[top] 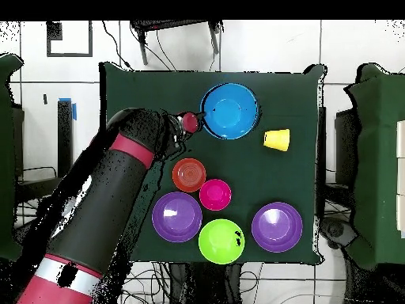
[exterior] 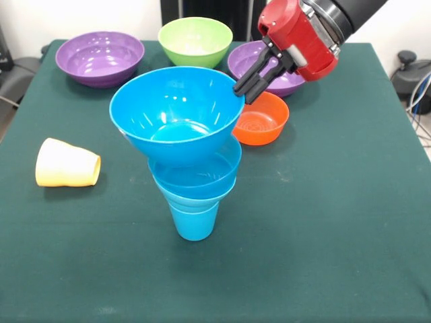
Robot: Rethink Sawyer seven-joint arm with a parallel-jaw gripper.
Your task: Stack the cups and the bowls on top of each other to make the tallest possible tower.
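The tower stands at the table's middle: a sky-blue cup (exterior: 194,221) upright, a blue bowl (exterior: 196,178) nested in its mouth, and a large blue bowl (exterior: 176,111) on top, tilted. From above the tower (top: 229,111) shows as one blue disc. My gripper (exterior: 243,91) comes in from the upper right, and its fingers are closed on the large bowl's right rim. It also shows in the overhead view (top: 195,121). The pale yellow cup (exterior: 67,163) lies on its side, left of the tower, and is also in the overhead view (top: 276,139).
An orange bowl (exterior: 259,121) sits right behind the tower, under my gripper. Two purple bowls (exterior: 100,57) (exterior: 269,67) and a lime green bowl (exterior: 195,40) line the far edge. A pink-red bowl (top: 215,194) shows only from above, beside the orange one (top: 189,174).
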